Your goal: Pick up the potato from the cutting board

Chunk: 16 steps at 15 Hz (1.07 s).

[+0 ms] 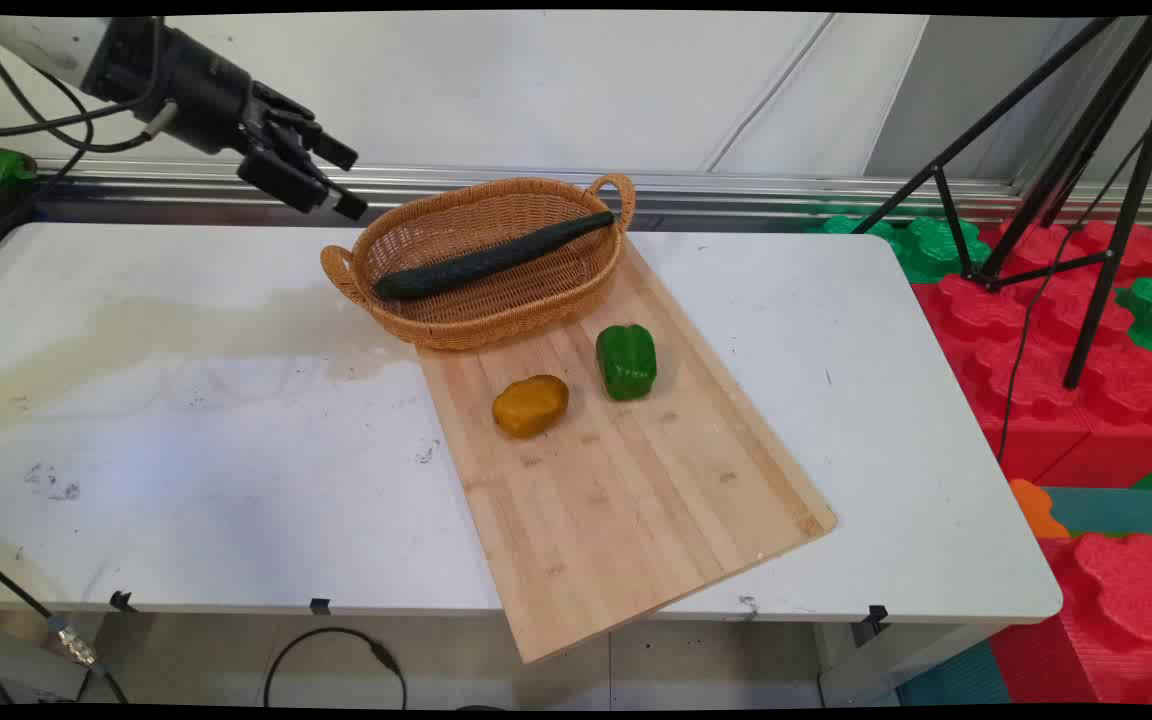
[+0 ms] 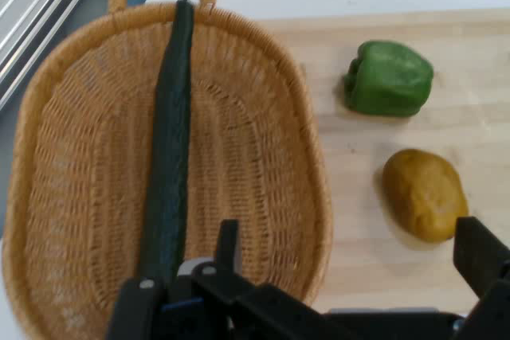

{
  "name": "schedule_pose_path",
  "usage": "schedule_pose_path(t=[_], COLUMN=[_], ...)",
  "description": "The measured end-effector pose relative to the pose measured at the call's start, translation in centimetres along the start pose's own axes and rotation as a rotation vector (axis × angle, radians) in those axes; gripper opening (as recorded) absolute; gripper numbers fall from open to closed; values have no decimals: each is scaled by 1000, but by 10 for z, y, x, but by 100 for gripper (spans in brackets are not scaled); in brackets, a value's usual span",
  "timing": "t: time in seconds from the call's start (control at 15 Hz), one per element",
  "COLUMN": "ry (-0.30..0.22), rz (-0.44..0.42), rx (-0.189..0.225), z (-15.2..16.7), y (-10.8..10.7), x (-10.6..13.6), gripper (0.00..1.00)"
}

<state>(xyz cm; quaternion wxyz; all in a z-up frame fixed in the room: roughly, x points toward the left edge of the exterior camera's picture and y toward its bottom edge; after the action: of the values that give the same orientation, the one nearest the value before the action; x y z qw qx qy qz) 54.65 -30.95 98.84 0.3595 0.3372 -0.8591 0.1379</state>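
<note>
Above the table's [image 1: 186, 450] far left, we see the gripper [image 1: 344, 180] hanging empty, jaws spread wide, just off the wicker basket's [image 1: 391, 235] near handle. The cucumber [image 1: 491, 260], too long to lie flat, runs diagonally, its tip propped on the rim. Further right, a potato [image 1: 530, 405] and a green pepper [image 1: 626, 361] rest apart on the cutting board [image 1: 636, 500].
</note>
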Motion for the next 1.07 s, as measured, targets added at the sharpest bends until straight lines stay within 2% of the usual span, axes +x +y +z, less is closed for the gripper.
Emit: schedule_pose_path(t=[0.47,1.07], ry=[-31,-142], rz=[56,91], rx=[-54,-110], z=[49,133], y=[24,63], x=[28,26], gripper=[100,100])
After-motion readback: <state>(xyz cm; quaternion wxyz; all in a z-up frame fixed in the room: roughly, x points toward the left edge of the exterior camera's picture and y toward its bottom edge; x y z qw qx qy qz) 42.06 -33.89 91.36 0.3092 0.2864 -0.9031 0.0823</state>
